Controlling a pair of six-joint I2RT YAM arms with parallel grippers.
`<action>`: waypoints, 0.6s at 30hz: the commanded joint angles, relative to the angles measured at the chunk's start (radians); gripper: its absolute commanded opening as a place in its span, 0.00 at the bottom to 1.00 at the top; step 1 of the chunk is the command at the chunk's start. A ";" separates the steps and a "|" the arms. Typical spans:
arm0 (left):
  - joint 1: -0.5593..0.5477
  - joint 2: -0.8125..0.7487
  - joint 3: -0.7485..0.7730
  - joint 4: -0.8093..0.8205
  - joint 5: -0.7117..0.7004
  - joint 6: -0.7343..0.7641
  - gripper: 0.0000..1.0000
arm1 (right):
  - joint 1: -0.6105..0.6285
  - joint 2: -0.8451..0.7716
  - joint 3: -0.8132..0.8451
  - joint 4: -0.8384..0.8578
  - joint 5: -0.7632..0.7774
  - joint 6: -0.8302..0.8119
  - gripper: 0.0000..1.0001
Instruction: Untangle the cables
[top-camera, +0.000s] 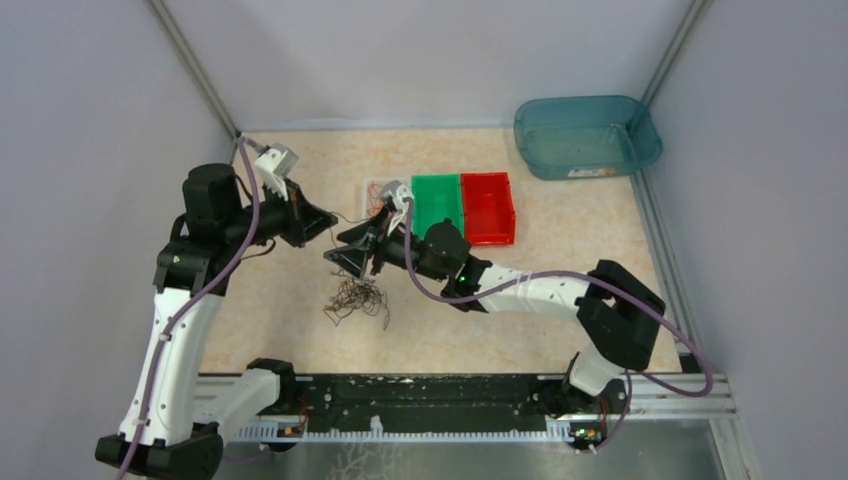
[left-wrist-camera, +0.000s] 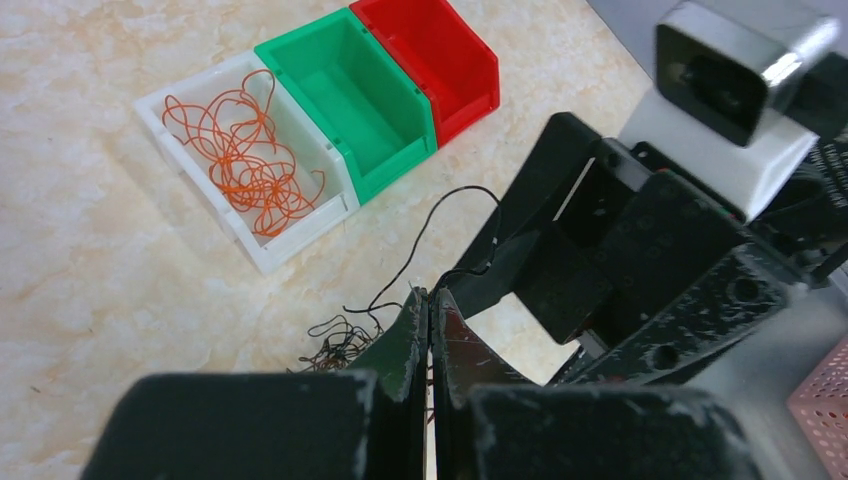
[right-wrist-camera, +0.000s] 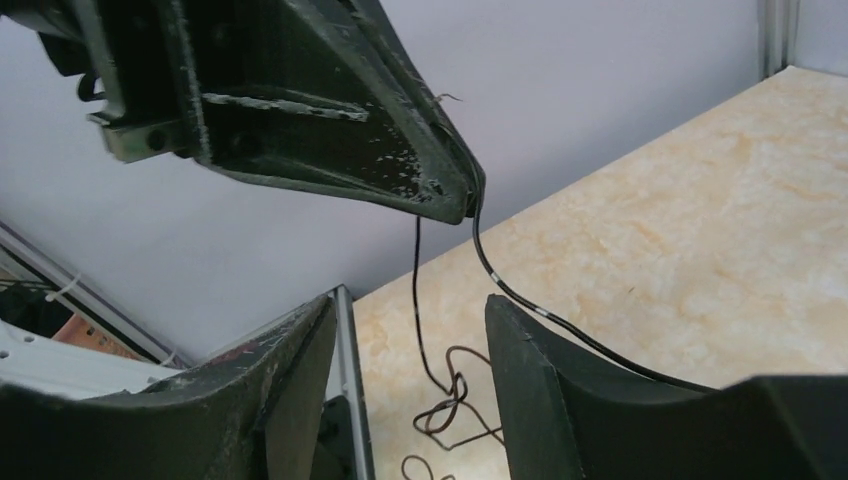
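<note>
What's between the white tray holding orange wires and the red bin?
An empty green plastic bin, side by side with the white plastic tray and the red plastic bin; the left wrist view shows it clearest.

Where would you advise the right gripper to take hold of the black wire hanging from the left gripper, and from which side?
Take the short straight stretch of the black wire just under the shut left gripper. Approach level from the side, with the right gripper fingers open and straddling it. There the strand hangs alone in the air, well above the tangle, so other loops are unlikely to get pinched.
</note>
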 joint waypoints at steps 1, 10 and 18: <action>-0.002 -0.016 0.043 -0.004 0.023 -0.019 0.00 | 0.011 0.073 0.101 0.109 -0.024 0.044 0.55; -0.001 -0.014 0.096 0.054 0.062 -0.074 0.00 | 0.117 0.177 0.120 0.112 0.133 -0.050 0.34; -0.001 0.020 0.225 0.107 0.044 -0.105 0.00 | 0.126 0.213 0.078 0.090 0.154 -0.082 0.32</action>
